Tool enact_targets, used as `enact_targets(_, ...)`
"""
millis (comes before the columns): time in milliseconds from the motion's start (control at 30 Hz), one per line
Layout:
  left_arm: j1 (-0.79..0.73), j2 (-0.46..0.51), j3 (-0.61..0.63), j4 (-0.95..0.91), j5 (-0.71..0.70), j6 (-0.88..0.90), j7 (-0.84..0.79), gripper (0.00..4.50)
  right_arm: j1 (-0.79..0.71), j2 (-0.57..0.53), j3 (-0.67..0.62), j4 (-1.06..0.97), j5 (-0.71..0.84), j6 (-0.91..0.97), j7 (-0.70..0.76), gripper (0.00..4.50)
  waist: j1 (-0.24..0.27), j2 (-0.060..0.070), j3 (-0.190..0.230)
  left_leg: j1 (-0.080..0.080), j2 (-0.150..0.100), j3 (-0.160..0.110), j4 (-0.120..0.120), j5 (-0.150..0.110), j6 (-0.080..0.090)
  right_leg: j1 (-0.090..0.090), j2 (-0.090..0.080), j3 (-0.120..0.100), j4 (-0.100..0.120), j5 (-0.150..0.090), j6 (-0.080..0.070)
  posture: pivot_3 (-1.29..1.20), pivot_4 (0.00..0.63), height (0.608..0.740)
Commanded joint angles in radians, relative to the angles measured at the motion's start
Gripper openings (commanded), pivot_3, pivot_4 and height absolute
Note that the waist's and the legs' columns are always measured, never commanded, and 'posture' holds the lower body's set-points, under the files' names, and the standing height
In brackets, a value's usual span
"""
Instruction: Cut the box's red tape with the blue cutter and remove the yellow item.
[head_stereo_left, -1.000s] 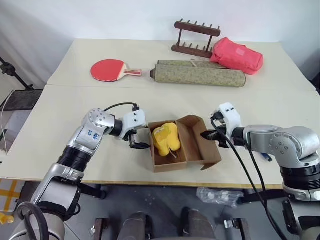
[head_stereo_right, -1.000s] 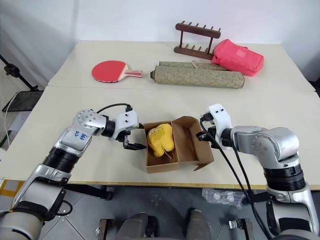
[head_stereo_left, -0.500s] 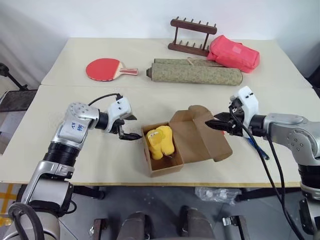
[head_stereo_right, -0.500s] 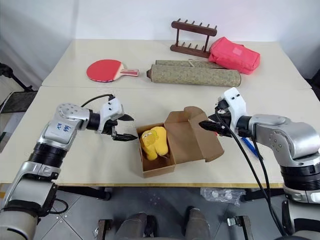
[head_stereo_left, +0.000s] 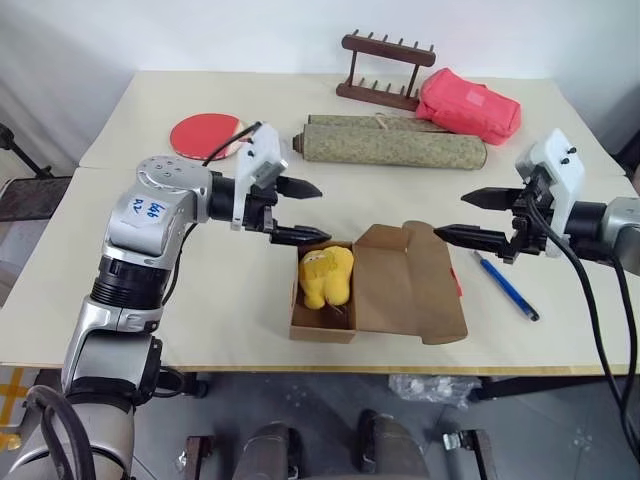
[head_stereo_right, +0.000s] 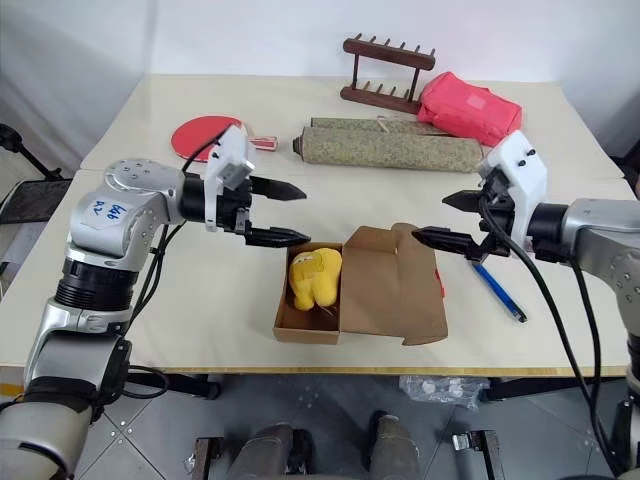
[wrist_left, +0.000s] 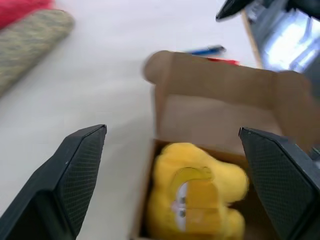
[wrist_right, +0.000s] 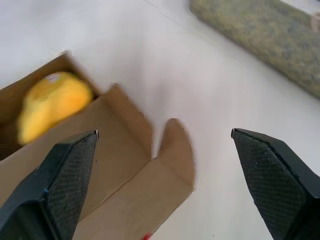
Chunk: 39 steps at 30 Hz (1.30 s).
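Note:
The brown box (head_stereo_left: 322, 322) lies open near the table's front edge, its lid (head_stereo_left: 410, 295) folded flat to the right. The yellow item (head_stereo_left: 325, 277) sits inside it, also seen in the left wrist view (wrist_left: 200, 192). A sliver of red tape (head_stereo_right: 441, 286) shows at the lid's right edge. The blue cutter (head_stereo_left: 505, 285) lies on the table to the right of the lid. My left gripper (head_stereo_left: 322, 212) hangs open above the box's left end, holding nothing. My right gripper (head_stereo_left: 452, 215) is open above the lid's far right corner, also holding nothing.
On the far half of the table lie a red paddle (head_stereo_left: 200, 133), a rolled greenish mat (head_stereo_left: 395, 145), a wooden rack (head_stereo_left: 385, 70) and a pink-red pouch (head_stereo_left: 470, 105). A seam (head_stereo_left: 110, 170) splits the two table halves.
Both grippers have risen away from the box. The right gripper went from shut at the lid to open. The lid now lies flat to the right.

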<state>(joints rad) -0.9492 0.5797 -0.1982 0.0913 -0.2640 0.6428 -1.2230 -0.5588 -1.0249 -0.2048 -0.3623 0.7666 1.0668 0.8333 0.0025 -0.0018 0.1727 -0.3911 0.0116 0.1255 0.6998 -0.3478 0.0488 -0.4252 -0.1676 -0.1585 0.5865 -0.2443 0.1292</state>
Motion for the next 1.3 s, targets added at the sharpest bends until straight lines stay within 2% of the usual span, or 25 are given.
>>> enact_targets(33,0.018,0.031,-0.128,-0.061,0.083,-0.084,-0.049,4.50,0.052,-0.054,-0.059,-0.103,0.045,-0.019,0.070,4.45,0.000,0.000,0.000,0.000,0.000,0.000,0.000,0.000,0.000,0.000,0.000,0.000,0.000,0.000,0.000,0.00,0.150,0.740)
enact_targets(200,0.037,0.047,-0.239,-0.031,0.200,-0.232,-0.062,4.50,0.213,-0.087,-0.095,-0.175,-0.017,-0.146,0.131,4.45,0.012,-0.001,0.001,0.000,0.000,0.001,0.001,0.000,0.000,0.000,0.000,0.001,-0.001,0.000,0.000,0.00,0.150,0.740)
enact_targets(367,0.032,0.012,-0.286,0.071,0.297,-0.339,-0.023,4.50,0.257,-0.065,-0.116,-0.198,-0.022,-0.182,0.095,4.45,0.022,-0.001,0.001,0.000,0.001,0.001,0.003,0.000,0.000,0.000,0.000,0.002,0.000,0.000,-0.001,0.00,0.150,0.740)
enact_targets(467,0.027,-0.015,-0.267,0.106,0.295,-0.355,-0.017,3.90,0.268,-0.051,-0.126,-0.215,-0.012,-0.191,0.075,4.50,0.022,-0.001,0.001,0.000,0.002,0.001,0.004,0.000,0.000,0.000,0.000,0.002,0.001,0.000,-0.001,0.00,0.150,0.740)
enact_targets(900,0.004,-0.028,-0.185,0.118,0.245,-0.321,-0.043,0.14,0.310,-0.028,-0.159,-0.238,-0.001,-0.252,0.074,4.50,0.022,-0.001,0.001,0.000,0.003,0.001,0.005,0.000,0.000,0.000,0.000,0.002,0.001,0.000,-0.001,0.00,0.150,0.740)
enact_targets(933,0.003,-0.031,-0.168,0.112,0.226,-0.299,-0.046,0.04,0.311,-0.028,-0.158,-0.239,-0.002,-0.257,0.075,4.50,0.022,-0.001,0.001,0.000,0.003,0.001,0.005,0.000,0.000,0.000,0.000,0.002,0.001,0.000,-0.001,0.00,0.150,0.740)
enact_targets(1300,-0.072,-0.107,0.056,0.100,-0.005,0.004,0.018,0.04,0.300,-0.009,-0.170,-0.195,0.015,-0.332,0.116,4.50,0.024,-0.002,0.001,-0.001,0.002,0.000,0.008,0.000,0.001,0.001,0.000,0.001,0.003,0.000,-0.001,0.00,0.150,0.740)
